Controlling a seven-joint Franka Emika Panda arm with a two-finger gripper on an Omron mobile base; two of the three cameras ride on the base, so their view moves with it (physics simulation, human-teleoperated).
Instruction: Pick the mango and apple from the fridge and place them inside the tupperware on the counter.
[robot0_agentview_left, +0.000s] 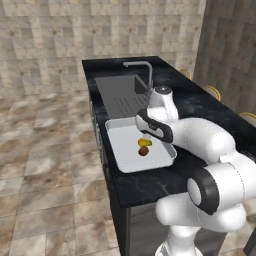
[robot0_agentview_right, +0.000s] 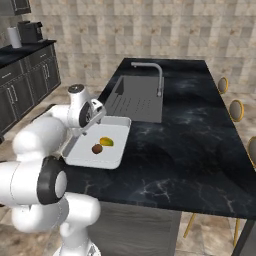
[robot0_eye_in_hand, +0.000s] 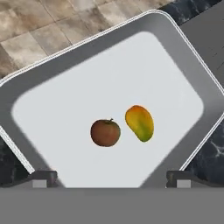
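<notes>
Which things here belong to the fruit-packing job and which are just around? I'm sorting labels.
Job: mango, apple, both lying in the tupperware on the counter; open gripper above them.
Just around: sink, faucet, stools, coffee machine.

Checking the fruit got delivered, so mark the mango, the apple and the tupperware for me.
mango (robot0_eye_in_hand: 139, 123), hand view, middle of its yellow-orange skin.
apple (robot0_eye_in_hand: 105, 133), hand view, centre of the red-brown ball.
tupperware (robot0_eye_in_hand: 191, 74), hand view, raised grey rim.

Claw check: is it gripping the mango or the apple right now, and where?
Nothing is held. The claw is open above the tupperware; the mango and apple lie inside it.
</notes>
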